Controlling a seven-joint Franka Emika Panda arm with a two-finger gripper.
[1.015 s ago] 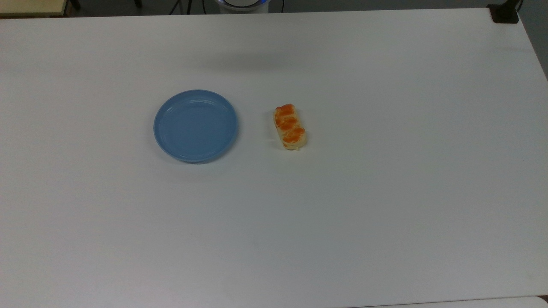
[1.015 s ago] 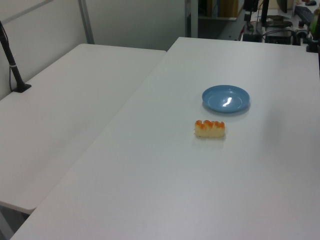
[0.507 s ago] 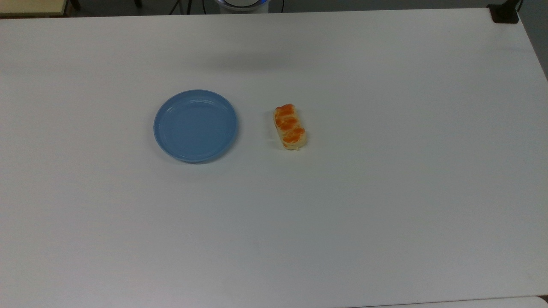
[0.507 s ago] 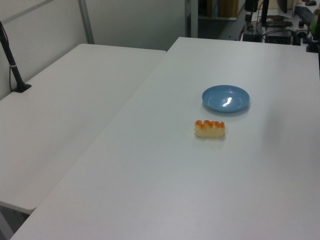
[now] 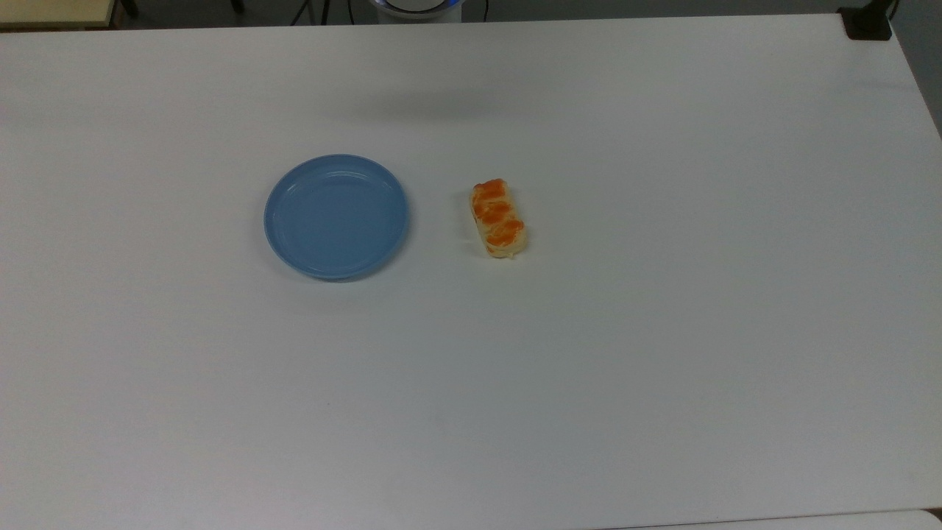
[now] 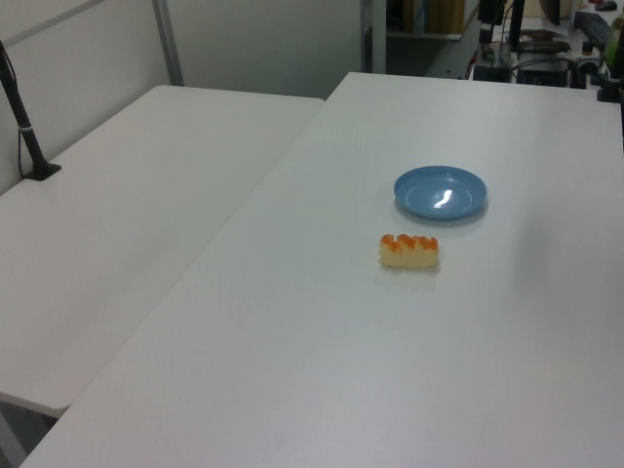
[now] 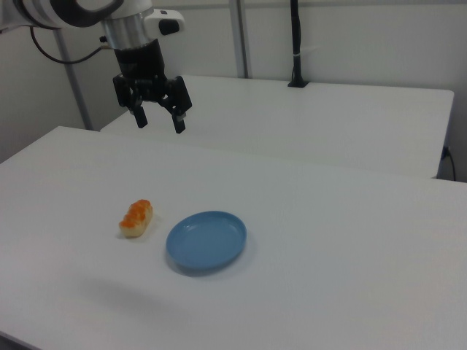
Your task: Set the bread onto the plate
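Note:
The bread (image 5: 498, 218) is a small pale-yellow bun with orange-brown patches, lying on the white table a short way to the top view's right of the plate (image 5: 335, 216). The plate is round, light blue and bare. In the left view the bread (image 6: 409, 251) lies just in front of the plate (image 6: 440, 191). In the right view the bread (image 7: 136, 218) lies left of the plate (image 7: 206, 241), and my gripper (image 7: 157, 121) hangs open high above the table, well behind the bread, with nothing between its fingers.
A second white table (image 6: 127, 195) adjoins on the left view's left, with a black post (image 6: 24, 127) clamped at its edge. A black clamp (image 5: 868, 23) sits at the top view's upper right table corner. Wide bare tabletop surrounds both objects.

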